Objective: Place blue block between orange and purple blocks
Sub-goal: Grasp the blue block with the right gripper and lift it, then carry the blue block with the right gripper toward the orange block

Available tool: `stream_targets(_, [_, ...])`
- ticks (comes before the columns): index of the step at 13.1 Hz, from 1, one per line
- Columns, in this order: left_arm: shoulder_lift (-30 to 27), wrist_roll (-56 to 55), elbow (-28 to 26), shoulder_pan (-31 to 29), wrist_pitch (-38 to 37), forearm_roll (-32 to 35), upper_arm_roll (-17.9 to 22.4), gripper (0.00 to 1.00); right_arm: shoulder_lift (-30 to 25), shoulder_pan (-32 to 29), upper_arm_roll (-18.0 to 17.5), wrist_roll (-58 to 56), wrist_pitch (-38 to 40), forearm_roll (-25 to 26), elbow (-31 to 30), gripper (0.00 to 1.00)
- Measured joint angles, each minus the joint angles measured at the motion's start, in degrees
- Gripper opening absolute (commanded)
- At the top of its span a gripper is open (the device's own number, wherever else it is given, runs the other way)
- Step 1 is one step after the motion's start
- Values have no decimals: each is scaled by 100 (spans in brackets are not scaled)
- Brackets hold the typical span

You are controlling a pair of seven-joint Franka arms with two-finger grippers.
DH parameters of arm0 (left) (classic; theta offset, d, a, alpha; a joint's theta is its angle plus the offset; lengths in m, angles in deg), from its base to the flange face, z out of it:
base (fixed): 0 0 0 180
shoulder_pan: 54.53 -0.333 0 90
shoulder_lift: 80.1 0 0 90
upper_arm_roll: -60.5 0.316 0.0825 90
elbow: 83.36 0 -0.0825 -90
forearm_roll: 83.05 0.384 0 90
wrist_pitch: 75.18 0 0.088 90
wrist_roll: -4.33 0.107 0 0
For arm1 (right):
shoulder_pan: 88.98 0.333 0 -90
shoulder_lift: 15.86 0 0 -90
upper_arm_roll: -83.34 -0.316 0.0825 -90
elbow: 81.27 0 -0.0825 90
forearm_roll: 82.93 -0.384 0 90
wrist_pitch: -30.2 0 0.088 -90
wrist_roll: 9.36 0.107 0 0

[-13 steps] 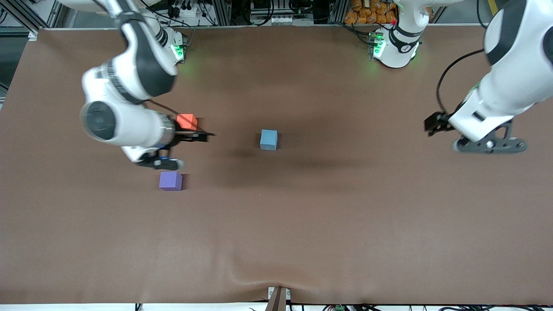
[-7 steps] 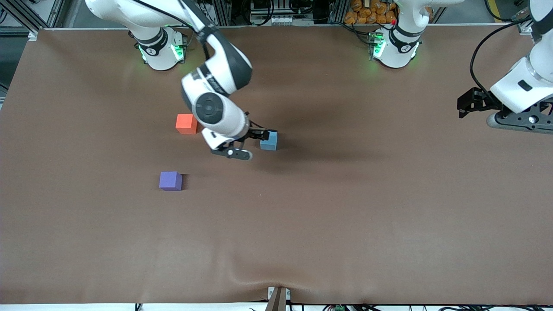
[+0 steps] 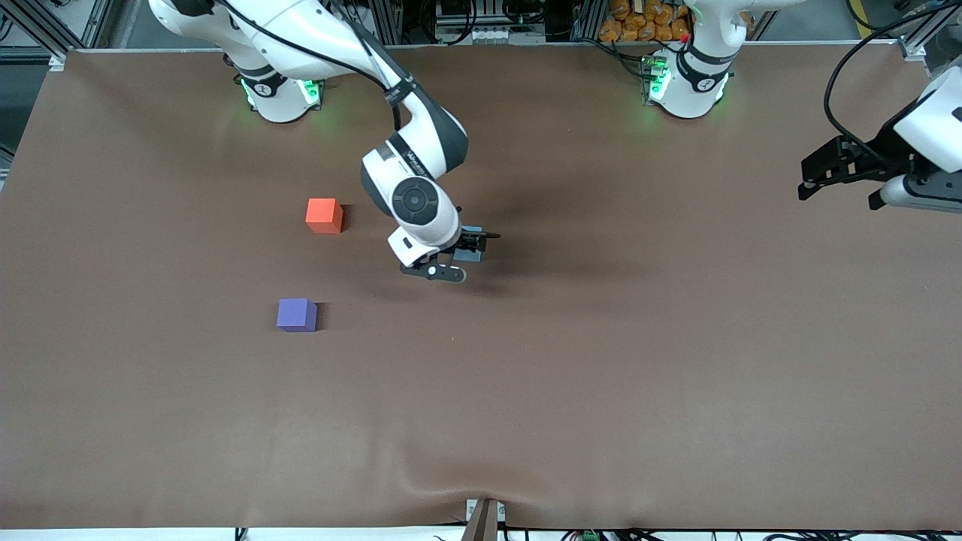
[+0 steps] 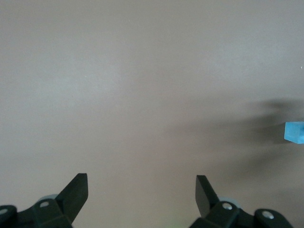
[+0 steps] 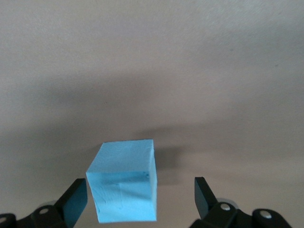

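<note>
No legible text, labels, numbers or signs anywhere. The right arm [image 3: 412,161] carries a small dark marking on its white wrist casing, too small to read. Each robot base [image 3: 279,90] bears a small round dark mark beside its green lights, also unreadable.
</note>
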Motion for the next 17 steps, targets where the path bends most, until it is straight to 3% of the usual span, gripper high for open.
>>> stream_targets(3, [142,-505,-73,57,-195,211,-138,100,173,154,0,257,-368,81,1,100])
stream_targets(4, [180,-799,-115,106,-210,257,-213,100,197,186,0,294,-422,85,1,90])
stream_targets(6, [218,-1276,-146,193,-212,302,-333,100,211,198,4,311,-429,200,1,23])
stream_targets(7, [220,-1345,-146,197,-213,308,-345,100,216,198,9,312,-420,364,1,2])
stream_targets(10, [224,-1027,-148,30,-221,308,-276,100,217,198,20,318,-276,524,41,0])
stream_targets(13, [214,-632,-113,-173,-223,308,-249,100,76,93,127,275,686,572,238,0])
stream_targets(17, [165,-526,-115,-154,-283,307,-337,100,-727,-876,196,-944,2201,603,527,0])
